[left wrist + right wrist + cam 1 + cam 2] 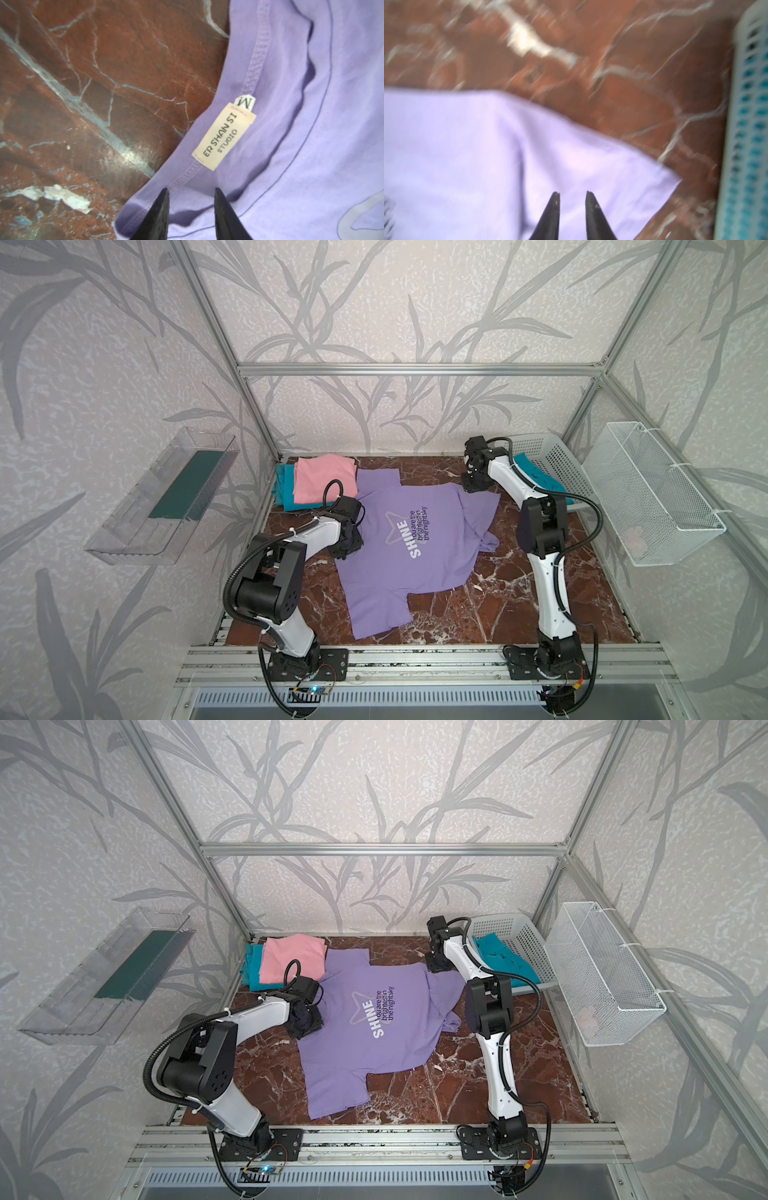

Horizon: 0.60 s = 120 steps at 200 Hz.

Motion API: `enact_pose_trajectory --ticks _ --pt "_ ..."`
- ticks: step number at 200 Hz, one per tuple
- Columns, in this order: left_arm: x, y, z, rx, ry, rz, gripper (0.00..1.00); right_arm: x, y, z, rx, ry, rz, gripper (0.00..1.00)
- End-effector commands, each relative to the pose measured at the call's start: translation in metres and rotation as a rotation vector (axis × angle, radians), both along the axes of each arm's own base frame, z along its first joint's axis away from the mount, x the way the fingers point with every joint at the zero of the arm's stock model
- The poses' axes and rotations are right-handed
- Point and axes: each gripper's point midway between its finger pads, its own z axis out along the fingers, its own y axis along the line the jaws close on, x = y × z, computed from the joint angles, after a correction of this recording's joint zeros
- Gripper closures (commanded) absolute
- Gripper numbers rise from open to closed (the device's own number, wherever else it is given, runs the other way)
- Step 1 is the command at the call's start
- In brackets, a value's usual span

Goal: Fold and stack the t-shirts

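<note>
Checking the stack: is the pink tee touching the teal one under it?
Touching. In both top views the pink tee lies directly on the teal tee.

The lavender t-shirt [395, 572] has white print; pink t-shirt [322, 479], teal t-shirt [284, 489], red-brown veined table [519, 605].

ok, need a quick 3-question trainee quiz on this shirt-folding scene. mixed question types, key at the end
1. True or false: the folded pink cotton t-shirt lies on the folded teal cotton t-shirt.
2. What letter is on the small white size tag of the lavender "SHINE" print t-shirt?
3. The rumpled teal t-shirt lies: A in the white perforated plastic basket; B on the lavender t-shirt; C under the pink t-shirt.

Key: 1 true; 2 M; 3 A.
</note>
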Motion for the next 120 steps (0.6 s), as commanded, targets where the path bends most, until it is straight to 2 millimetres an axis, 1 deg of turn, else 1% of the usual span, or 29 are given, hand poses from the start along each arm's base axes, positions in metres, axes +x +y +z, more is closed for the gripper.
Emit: enact_pose_trajectory --ticks 1,6,15,33,45,51,67,79,91,108,120 --pt "-0.004 -0.005 -0.002 0.008 0.032 -0.023 0.63 -0.010 -0.004 0.010 0.052 -0.067 -0.054 0.75" --pt "-0.004 -0.005 -0.003 0.007 0.034 -0.025 0.63 -0.014 -0.005 0.005 0.054 -0.057 -0.058 0.75" --pt "-0.005 -0.006 -0.004 0.010 0.036 -0.028 0.63 -0.024 -0.007 -0.009 0.048 -0.018 -0.063 0.75" --pt "-0.007 -0.004 -0.006 0.013 0.038 -0.022 0.63 -0.038 -0.011 -0.034 0.033 0.067 -0.069 0.74" --pt "-0.009 -0.003 -0.008 0.013 0.043 -0.019 0.63 -0.043 -0.015 -0.049 0.029 0.122 -0.080 0.75" --pt "-0.009 -0.003 -0.008 0.011 0.044 -0.019 0.63 -0.044 -0.018 -0.054 0.028 0.134 -0.091 0.75" --pt "-0.010 -0.001 -0.010 0.015 0.048 -0.014 0.63 -0.042 -0.027 -0.062 0.043 0.145 -0.129 0.75" --pt "-0.012 0.001 -0.012 0.017 0.054 -0.006 0.63 -0.039 -0.034 -0.064 0.067 0.154 -0.161 0.75" --pt "-0.014 0.005 -0.014 0.021 0.061 0.001 0.63 -0.033 -0.045 -0.066 0.069 0.158 -0.195 0.75" --pt "-0.019 0.015 -0.019 0.029 0.085 0.027 0.64 -0.021 -0.063 -0.066 0.060 0.157 -0.224 0.74" --pt "-0.022 0.023 -0.022 0.028 0.095 0.048 0.64 -0.010 -0.070 -0.066 0.064 0.157 -0.236 0.74"
